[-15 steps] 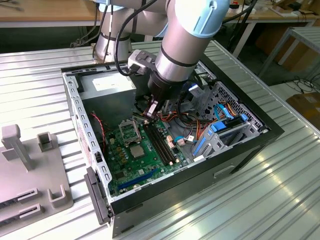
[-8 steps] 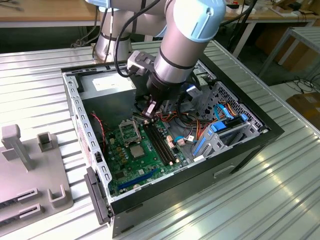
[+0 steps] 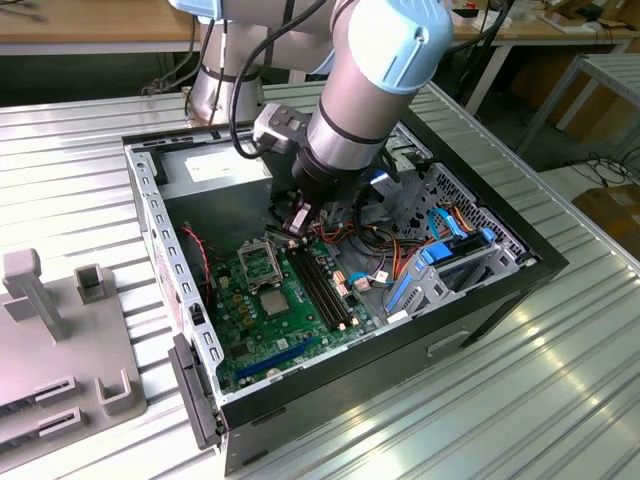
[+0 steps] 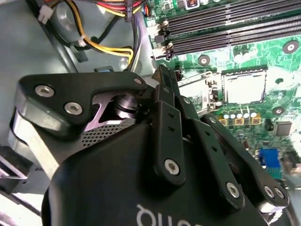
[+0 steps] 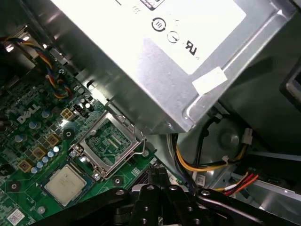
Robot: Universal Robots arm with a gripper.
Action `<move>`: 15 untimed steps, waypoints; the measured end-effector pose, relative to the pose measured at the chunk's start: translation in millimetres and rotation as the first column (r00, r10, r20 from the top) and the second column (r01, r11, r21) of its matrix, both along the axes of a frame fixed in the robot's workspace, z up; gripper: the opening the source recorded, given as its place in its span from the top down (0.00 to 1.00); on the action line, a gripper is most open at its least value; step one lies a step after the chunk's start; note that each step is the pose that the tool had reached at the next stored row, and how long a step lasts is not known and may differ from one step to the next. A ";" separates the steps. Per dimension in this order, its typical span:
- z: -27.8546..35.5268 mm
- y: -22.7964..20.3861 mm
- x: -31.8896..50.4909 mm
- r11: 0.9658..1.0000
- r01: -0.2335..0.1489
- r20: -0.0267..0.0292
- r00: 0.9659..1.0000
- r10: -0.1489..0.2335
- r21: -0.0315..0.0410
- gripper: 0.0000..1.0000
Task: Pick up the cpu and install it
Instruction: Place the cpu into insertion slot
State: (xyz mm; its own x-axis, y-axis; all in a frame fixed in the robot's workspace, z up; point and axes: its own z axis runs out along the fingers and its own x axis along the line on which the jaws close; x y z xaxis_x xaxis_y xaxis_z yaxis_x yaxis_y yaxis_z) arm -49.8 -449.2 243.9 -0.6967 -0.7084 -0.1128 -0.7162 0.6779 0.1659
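The cpu point(image 5: 66, 184), a small silvery square chip, lies flat in its socket on the green motherboard point(image 5: 28, 141); it also shows in the second wrist view point(image 4: 244, 87) and the exterior view point(image 3: 277, 300). The socket's metal frame lid point(image 5: 107, 145) stands swung open beside it, on the power supply side. My gripper point(image 5: 157, 178) hangs just above the board beside the socket, near the end of the memory slots point(image 4: 225, 28). Its black fingers point(image 4: 163, 87) are pressed together with nothing between them. In the exterior view the gripper point(image 3: 297, 232) is low inside the case.
The open computer case point(image 3: 520, 262) sits on a ribbed metal table. A silver power supply point(image 5: 155, 52) fills the back, with yellow and red cables point(image 5: 207, 165) close to my fingers. Blue drive brackets point(image 3: 445, 265) stand at the exterior view's right. Grey fixtures point(image 3: 60, 330) lie outside at its left.
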 end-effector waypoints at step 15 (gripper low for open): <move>-16.0 5.6 5.9 0.982 -0.187 0.000 0.982 0.187 0.001 0.89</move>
State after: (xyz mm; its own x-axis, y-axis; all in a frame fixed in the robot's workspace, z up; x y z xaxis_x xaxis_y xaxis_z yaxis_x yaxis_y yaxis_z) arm -43.9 -443.6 227.9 -0.5521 -0.8260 -0.1137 -0.8302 0.5320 0.1665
